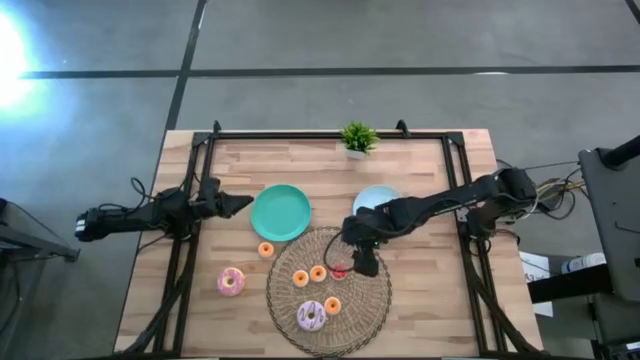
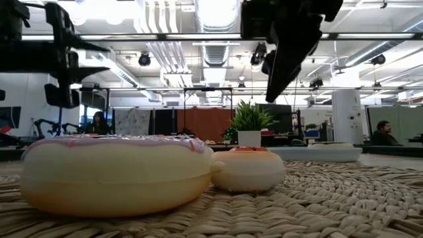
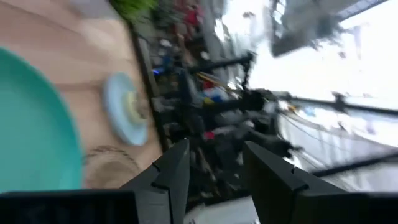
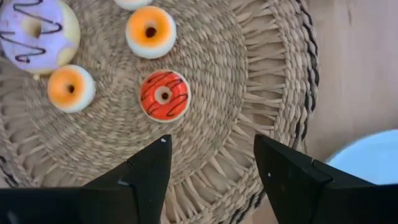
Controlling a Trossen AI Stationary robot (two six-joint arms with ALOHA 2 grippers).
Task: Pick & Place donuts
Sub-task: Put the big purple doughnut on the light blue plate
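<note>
On the woven mat (image 1: pixel 352 312) lie several small donuts. A red one (image 4: pixel 163 95) sits just ahead of my right gripper (image 4: pixel 211 146), which hovers open above the mat (image 1: pixel 360 262). Orange ones (image 4: pixel 150 31) (image 4: pixel 71 88) and a purple-frosted donut (image 4: pixel 38 34) lie farther off. Another orange donut (image 1: pixel 265 250) and a pink one (image 1: pixel 231 281) rest on the bare table. A dark chocolate donut shows on the light-blue plate. My left gripper (image 3: pixel 214 177) is open and held above the table left of the teal plate (image 1: pixel 280 212).
A light-blue plate (image 1: pixel 375 200) sits under my right arm, beyond the mat. A small potted plant (image 1: pixel 358 138) stands at the table's far edge. Black frame rails run along the table's left and right sides. In the low view the purple-frosted donut (image 2: pixel 115 172) fills the foreground.
</note>
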